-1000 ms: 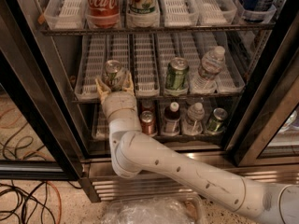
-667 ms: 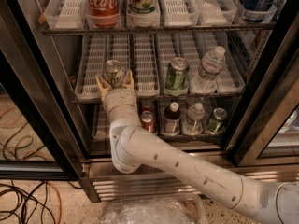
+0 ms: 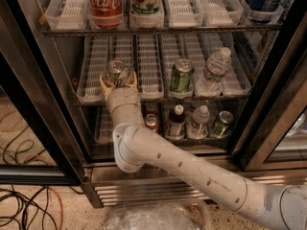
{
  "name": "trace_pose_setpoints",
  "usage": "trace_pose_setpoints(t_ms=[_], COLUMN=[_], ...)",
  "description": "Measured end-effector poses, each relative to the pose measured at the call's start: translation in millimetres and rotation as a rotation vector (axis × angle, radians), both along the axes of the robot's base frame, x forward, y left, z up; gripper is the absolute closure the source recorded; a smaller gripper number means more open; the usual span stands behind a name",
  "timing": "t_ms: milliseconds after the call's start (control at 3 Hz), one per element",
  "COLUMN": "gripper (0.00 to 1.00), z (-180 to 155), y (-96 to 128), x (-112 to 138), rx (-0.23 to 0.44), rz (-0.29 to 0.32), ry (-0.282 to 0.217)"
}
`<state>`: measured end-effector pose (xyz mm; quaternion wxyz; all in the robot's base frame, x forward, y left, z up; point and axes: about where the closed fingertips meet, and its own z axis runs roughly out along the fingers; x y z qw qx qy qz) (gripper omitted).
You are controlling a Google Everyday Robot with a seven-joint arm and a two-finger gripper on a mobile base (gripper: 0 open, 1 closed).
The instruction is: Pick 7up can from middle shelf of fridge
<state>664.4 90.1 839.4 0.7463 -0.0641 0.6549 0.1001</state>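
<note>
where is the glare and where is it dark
Camera view: glare on the silver top of the 7up can, with the gripper at it on the middle shelf; the white arm is brightly lit; the bottom rack of the fridge sits in shadow.

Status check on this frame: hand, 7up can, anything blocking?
Hand at the 7up can, left side of middle shelf. Can upright. Green can and water bottle well right, not blocking.

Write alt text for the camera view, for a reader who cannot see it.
The gripper is at the 7up can, left on the middle shelf of the fridge, its white arm stretched up from lower right. A green can and a water bottle stand further right on that shelf.
</note>
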Motion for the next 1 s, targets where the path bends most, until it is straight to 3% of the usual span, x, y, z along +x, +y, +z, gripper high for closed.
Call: trace_pose_setpoints(t_ms=[333, 667, 1000], gripper=[0.83, 1.0, 1.0], z=[0.0, 0.0, 0.1], y=[0.0, 0.0, 0.0], x=[0.0, 0.0, 0.0], rx=[0.0, 0.0, 0.0], rz=[0.0, 0.0, 0.0], ry=[0.0, 0.0, 0.0])
